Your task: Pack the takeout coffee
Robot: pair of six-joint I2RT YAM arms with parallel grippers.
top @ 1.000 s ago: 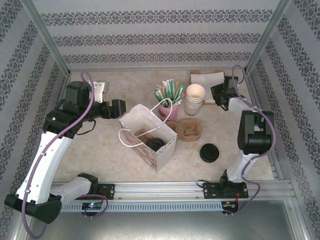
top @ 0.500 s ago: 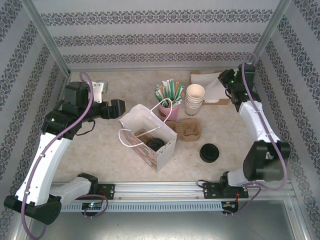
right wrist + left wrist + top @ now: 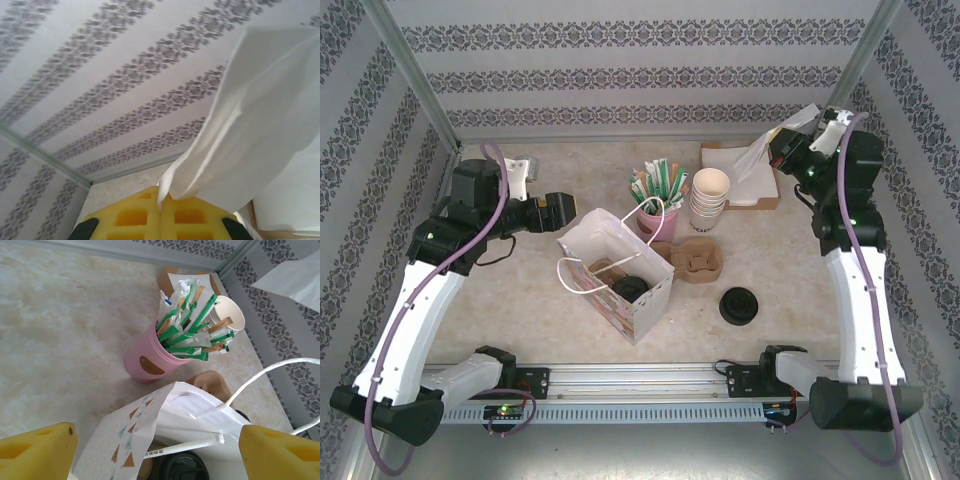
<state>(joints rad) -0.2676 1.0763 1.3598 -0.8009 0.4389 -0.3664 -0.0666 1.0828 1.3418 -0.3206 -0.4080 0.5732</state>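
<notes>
in the open paper bag (image 3: 645, 300) mid-tabletop sits the takeout coffee (image 3: 630, 288), black lid showing. at the bag's ten o'clock the left gripper (image 3: 566, 212) hovers, jaws spread wide, empty. far off at two o'clock the right gripper (image 3: 161, 205) has its jaws closed on a white napkin (image 3: 260, 125).

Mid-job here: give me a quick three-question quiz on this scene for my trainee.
1. True or false: the right end effector is shut on a white napkin.
2. What fills the pink cup? A) green-wrapped sticks B) spoons C) loose lids
3. Fill in: the lidded coffee cup sits inside the paper ___.
Key: 1 true; 2 A; 3 bag.
</notes>
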